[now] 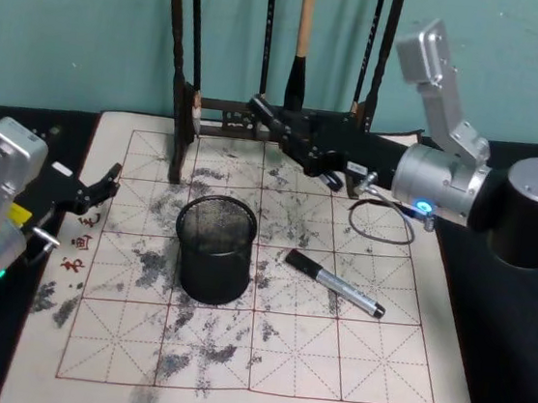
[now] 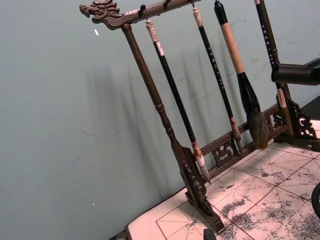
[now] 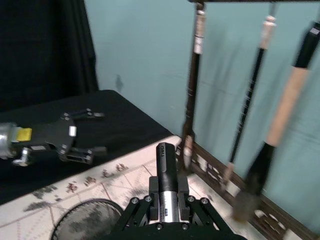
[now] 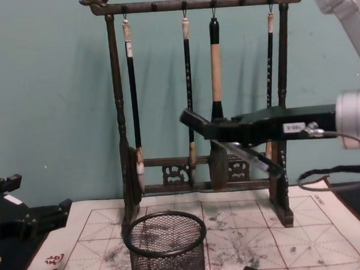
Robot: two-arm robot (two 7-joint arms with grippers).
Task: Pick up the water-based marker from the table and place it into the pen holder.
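Evidently the right gripper (image 3: pixel 168 207) clamps a black-and-silver water-based marker (image 3: pixel 167 165) mid-barrel, likely light, stiff, slick; the black wire-mesh pen holder (image 1: pixel 213 249) stands below it; a twin marker (image 1: pixel 335 283) lies beneath its wrist; the left gripper (image 1: pixel 104 183) waits open, far aside

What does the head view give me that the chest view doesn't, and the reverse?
Head view adds: the loose marker at full length, flat on the paper right of the pen holder, and the holder's open mouth. Chest view adds: the brush rack's top bar and how high the right tool sits above the holder's rim. Shared: the right tool shut on a second marker, the left tool open by the paper's left edge.
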